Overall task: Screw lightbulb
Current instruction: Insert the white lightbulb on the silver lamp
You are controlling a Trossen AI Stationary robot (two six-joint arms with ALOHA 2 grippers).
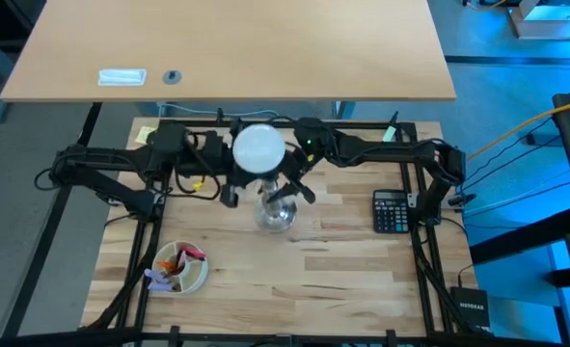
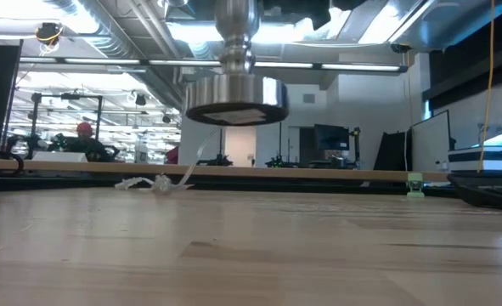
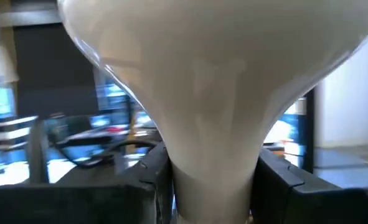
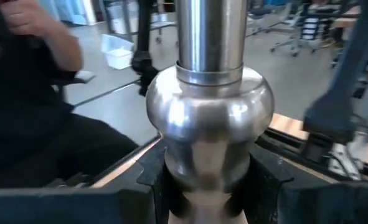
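Lightbulb (image 1: 258, 149): white dome, seen from above at the desk's centre rear, sitting directly over the silver stand (image 1: 276, 214). In the left wrist view its neck (image 3: 212, 168) tapers down between that arm's two dark fingers (image 3: 147, 180), one on each side and touching it; the fingers are clamped on the narrow part below the dome.

Left gripper (image 1: 229, 189): arm reaches in from the left, wrist turned toward the centre, fingers at the bulb's neck.

Right gripper (image 1: 299, 185): arm reaches in from the right rear, meeting the left at the middle. Right wrist view shows its fingers (image 4: 266, 177) pressed against both sides of the stand's rounded bulge (image 4: 210, 124), gripping it below the straight tube.

Low view alone shows the stand's flared foot (image 2: 235, 100) clear of the desk (image 2: 251, 246), hanging above the wood with a gap beneath. High view cannot show that gap.

Elsewhere on the desk: a calculator (image 1: 392, 211) to the right, a bowl (image 1: 180, 267) of small items front left. A person (image 4: 28, 93) in dark clothing sits beyond the desk in the right wrist view.
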